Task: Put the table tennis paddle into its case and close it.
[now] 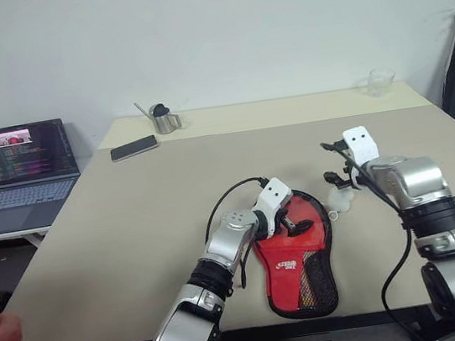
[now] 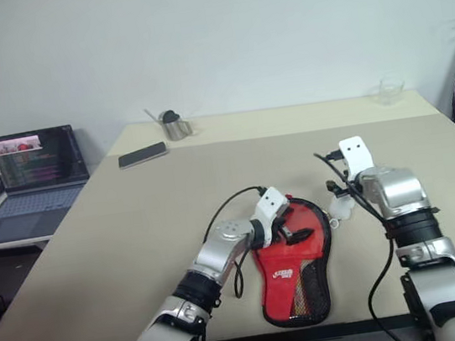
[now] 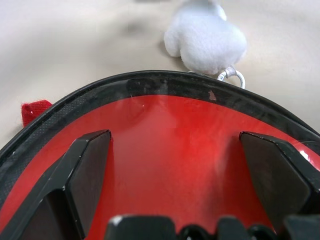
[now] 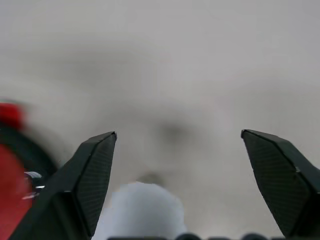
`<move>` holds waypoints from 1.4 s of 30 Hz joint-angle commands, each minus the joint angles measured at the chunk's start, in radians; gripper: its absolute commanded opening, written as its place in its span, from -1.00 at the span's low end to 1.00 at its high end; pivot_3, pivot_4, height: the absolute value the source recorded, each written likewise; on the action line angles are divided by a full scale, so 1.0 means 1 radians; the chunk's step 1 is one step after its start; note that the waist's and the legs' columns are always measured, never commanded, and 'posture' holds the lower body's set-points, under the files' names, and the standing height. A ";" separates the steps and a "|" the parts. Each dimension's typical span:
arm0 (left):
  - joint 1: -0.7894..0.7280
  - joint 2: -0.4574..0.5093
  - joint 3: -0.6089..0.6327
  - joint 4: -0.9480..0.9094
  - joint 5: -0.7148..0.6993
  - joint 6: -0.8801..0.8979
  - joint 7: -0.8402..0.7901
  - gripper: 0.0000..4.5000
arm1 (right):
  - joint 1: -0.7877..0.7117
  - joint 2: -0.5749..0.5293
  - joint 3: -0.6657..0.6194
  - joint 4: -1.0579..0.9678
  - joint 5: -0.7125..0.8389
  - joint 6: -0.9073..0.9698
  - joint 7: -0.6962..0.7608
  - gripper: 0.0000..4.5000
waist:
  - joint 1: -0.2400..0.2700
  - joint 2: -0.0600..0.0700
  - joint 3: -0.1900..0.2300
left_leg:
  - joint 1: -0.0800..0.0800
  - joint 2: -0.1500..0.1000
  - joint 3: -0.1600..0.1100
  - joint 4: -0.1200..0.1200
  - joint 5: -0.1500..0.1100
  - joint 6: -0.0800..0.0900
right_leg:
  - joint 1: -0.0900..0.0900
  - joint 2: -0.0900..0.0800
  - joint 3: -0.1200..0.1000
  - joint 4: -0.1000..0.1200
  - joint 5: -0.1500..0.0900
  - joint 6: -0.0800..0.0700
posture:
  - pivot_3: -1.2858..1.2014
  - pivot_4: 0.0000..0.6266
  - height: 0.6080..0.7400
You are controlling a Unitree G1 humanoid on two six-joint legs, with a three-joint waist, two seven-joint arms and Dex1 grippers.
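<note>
Fabric is what the claws have to deal with here: the case [image 1: 297, 256] is a soft paddle-shaped pouch lying flat on the tabletop [image 1: 134, 226], just below the centre of the left eye view, red side up with a white logo and a black mesh pocket toward its narrow lower end. It looks light and limp, likely to crumple or slide on the smooth surface if pushed from one side only. Whether the table tennis paddle sits inside cannot be told; the pouch looks flat and filled out, which suggests it may.

The left claw [image 1: 291, 228] rests over the round upper part of the case, fingers spread wide; in its wrist view the two black fingers [image 3: 87, 170] stand apart over the red cloth inside the black edging, gripping nothing. The right claw [image 1: 336, 174] hovers at centre-right of the frame, also open and empty, above a small white plush charm [image 1: 340, 199] on a metal ring [image 3: 231, 75] at the case's upper right rim.

That charm, probably the zip pull, seems the best place to take hold: soft, compressible, easy to pinch. The left claw would do well to pin the stiffer edging while the pull is drawn, since the fabric otherwise bunches.
</note>
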State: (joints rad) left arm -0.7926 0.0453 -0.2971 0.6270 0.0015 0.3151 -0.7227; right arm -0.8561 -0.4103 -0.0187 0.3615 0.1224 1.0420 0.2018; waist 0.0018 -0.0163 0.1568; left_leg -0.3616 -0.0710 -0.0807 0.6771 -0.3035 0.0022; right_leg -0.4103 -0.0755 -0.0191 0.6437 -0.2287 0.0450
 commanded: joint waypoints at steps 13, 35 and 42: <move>0.050 -0.005 -0.028 0.069 0.040 0.025 0.002 1.00 | 0.098 -0.034 0.041 -0.222 0.046 0.326 0.103 0.98 | 0.000 0.001 -0.001 | 0.000 -0.001 -0.001 0.000 -0.002 0.003 | 0.001 0.000 -0.001 0.000 0.000 0.000 | 0.03 -0.52 1.00; 0.022 -0.032 -0.033 0.124 0.050 -0.011 0.004 1.00 | 0.141 -0.193 0.056 -0.326 0.080 0.342 0.201 -0.84 | 0.009 0.001 -0.001 | 0.000 -0.004 -0.004 0.000 -0.002 0.004 | 0.002 0.000 -0.004 -0.001 -0.002 0.005 | 0.03 -0.52 1.00; -0.009 -0.068 -0.034 0.217 0.071 -0.045 0.033 1.00 | 0.299 -0.383 0.137 -0.551 0.160 0.335 0.356 -0.84 | 0.027 0.000 0.000 | -0.002 -0.006 -0.008 0.001 -0.003 0.005 | 0.004 -0.007 -0.010 -0.002 -0.006 0.010 | 0.03 -0.52 1.00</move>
State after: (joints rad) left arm -0.8362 -0.0171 -0.2992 0.7335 0.0295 0.2454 -0.7054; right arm -0.5748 -0.7554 0.1018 -0.1097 0.2613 1.3791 0.5226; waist 0.0285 -0.0161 0.1564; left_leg -0.3641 -0.0776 -0.0902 0.6778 -0.3062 0.0071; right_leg -0.4054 -0.0836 -0.0321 0.6410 -0.2346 0.0555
